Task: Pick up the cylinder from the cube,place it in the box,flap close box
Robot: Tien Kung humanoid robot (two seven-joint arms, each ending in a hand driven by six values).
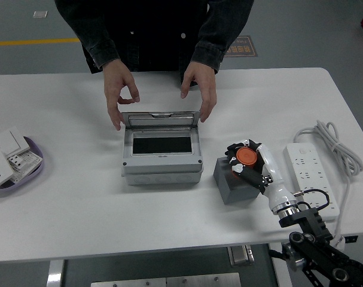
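cylinder (246, 157): orange, sitting on top of the grey cube (234, 186), right of the box, not yet lifted as far as I can tell; fingers are covering its sides, so contact with the cube top is hard to confirm.
right hand (248, 161): fingers are wrapping around the cylinder, gripping it from the near-right side; white forearm is running back toward the lower right corner, black arm links showing at the bottom edge.
left hand: not showing anywhere.
box (162, 153): grey, lid (161, 118) standing open at the far side, dark inside looking empty; sitting left of the cube, near but apart.
person: standing at the far side, one hand (120, 92) at the lid's left corner, the other hand (198, 88) at its right corner, hovering at the lid edges; cannot tell if they are touching it.
risk 1: the person's hands are sitting right beside the open lid, so carrying the cylinder in could be bumping into them or finding the lid moved.
risk 2: the grip is looking partial, more from one side, so the cylinder could be slipping or tipping while being lifted.
risk 3: dragging sideways instead of lifting could be shoving the cube across the table (79, 215).
other stuff: power strip (311, 177) with its coiled cable at right, close to the forearm, possible snag; purple tray (31, 156) with white parts at left, well apart.
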